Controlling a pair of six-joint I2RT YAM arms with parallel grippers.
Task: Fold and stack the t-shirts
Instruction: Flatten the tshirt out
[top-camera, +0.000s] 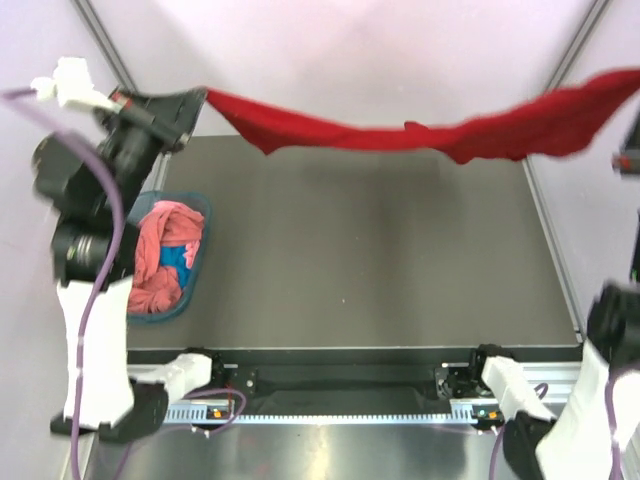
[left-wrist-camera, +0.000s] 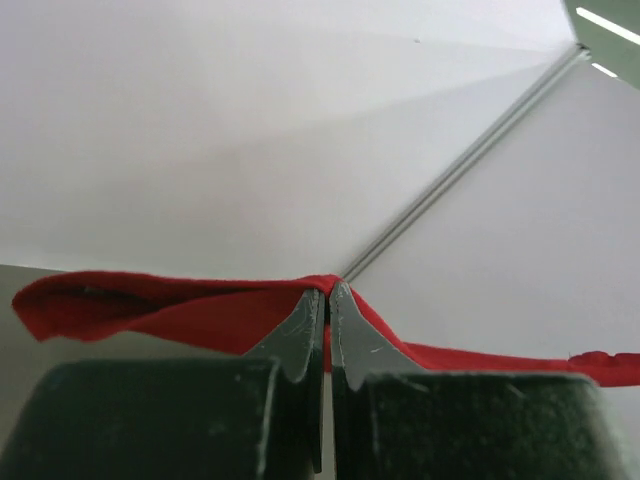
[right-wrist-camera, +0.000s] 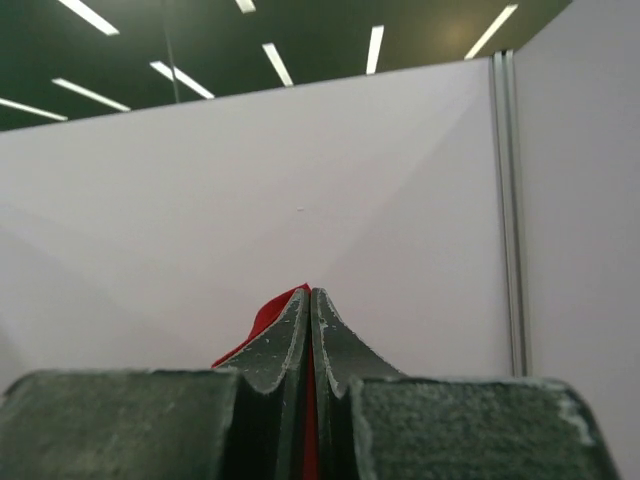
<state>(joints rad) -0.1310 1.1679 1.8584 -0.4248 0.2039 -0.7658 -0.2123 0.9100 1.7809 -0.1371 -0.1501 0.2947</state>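
Observation:
A deep red t-shirt hangs stretched in the air high above the far part of the dark table, sagging in the middle. My left gripper is shut on its left end; the left wrist view shows the closed fingertips pinching red cloth. My right gripper is at the right edge of the top view, mostly out of frame; in the right wrist view it is shut on red cloth. A salmon-pink t-shirt lies crumpled in the teal basket.
The teal basket sits at the table's left edge beside the left arm, with a bit of blue cloth showing under the pink shirt. White walls with metal frame posts enclose the table. The arm bases stand at the near edge.

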